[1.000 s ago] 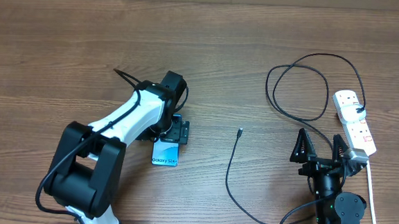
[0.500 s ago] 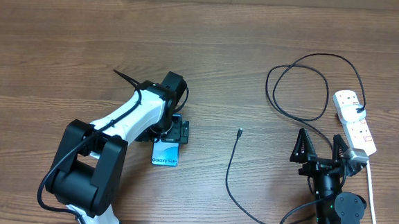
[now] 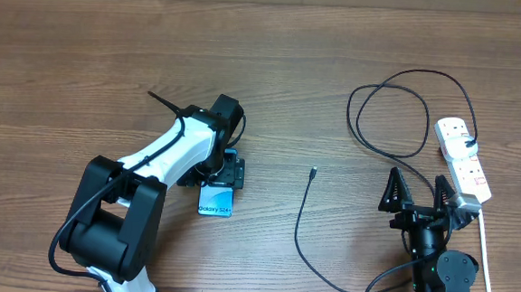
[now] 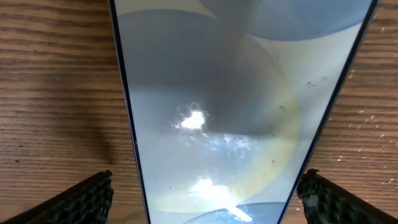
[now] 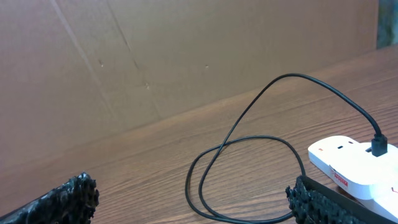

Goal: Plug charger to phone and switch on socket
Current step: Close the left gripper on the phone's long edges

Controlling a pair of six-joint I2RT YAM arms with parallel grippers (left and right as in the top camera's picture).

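Observation:
The phone (image 3: 215, 202) lies flat on the table, its "Galaxy S24+" end showing below my left gripper (image 3: 226, 175). In the left wrist view the phone's pale screen (image 4: 236, 93) fills the middle. My left gripper (image 4: 202, 200) is open and straddles it, with a fingertip (image 4: 84, 199) on each side and a small gap at the left edge only. The charger's black cable (image 3: 298, 223) ends in a free connector tip (image 3: 313, 173). It loops (image 3: 390, 109) back to the white socket (image 3: 462, 160). My right gripper (image 3: 417, 194) is open and empty, left of the socket.
In the right wrist view the cable loop (image 5: 249, 146) lies ahead of the open right gripper (image 5: 193, 205). The socket (image 5: 348, 163), with a black plug (image 5: 378, 146) in it, is at the right. A brown cardboard wall (image 5: 155, 56) stands behind the table. The socket's white cord (image 3: 485, 259) runs to the front edge.

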